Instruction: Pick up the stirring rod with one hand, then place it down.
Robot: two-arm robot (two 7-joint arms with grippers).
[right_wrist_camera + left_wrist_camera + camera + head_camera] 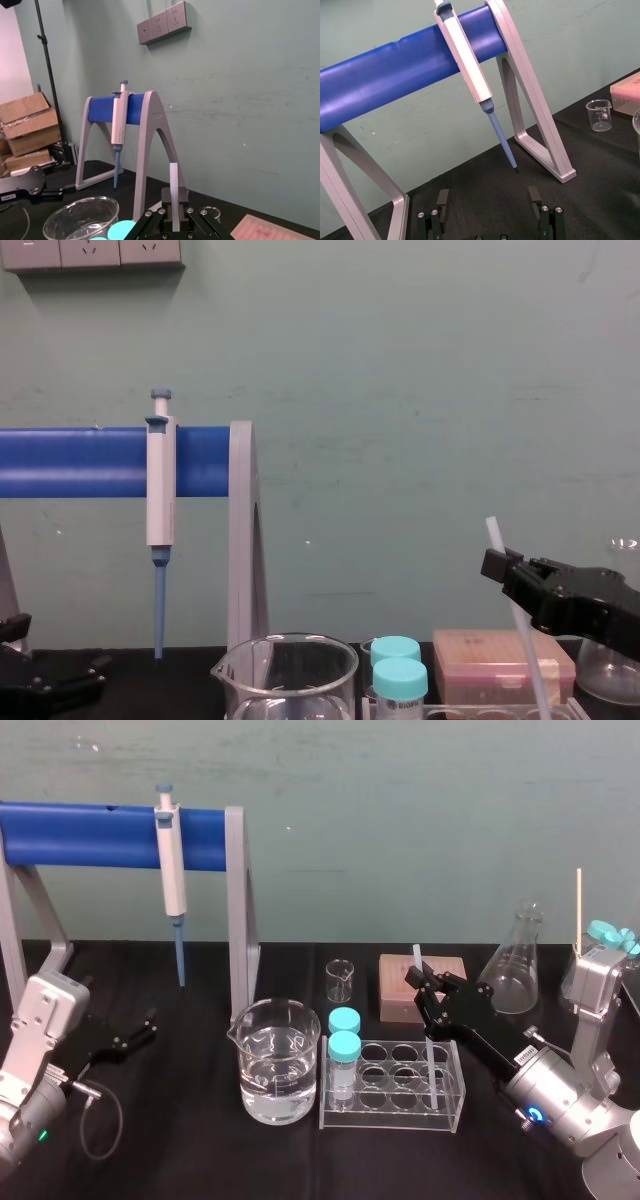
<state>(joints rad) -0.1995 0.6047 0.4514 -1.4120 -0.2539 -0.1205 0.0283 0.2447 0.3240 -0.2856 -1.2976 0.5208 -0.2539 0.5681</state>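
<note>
Right fingers point(436, 998) pinch the stirring rod point(418, 960) between them near its top; left fingers point(443, 199) spread.

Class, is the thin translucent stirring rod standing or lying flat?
Standing, slightly tilted: the thin translucent whitish stirring rod rises from the clear plastic tube rack, the black right gripper shut on it.

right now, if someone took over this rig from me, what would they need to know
Right gripper: shut on the stirring rod near its upper part. The rod is roughly upright, with its lower end down in the test tube rack.
Left gripper: open, idle at the table's left near the pipette stand.
Done: the grasp.
Left: let go of the rod in the rack.
</note>
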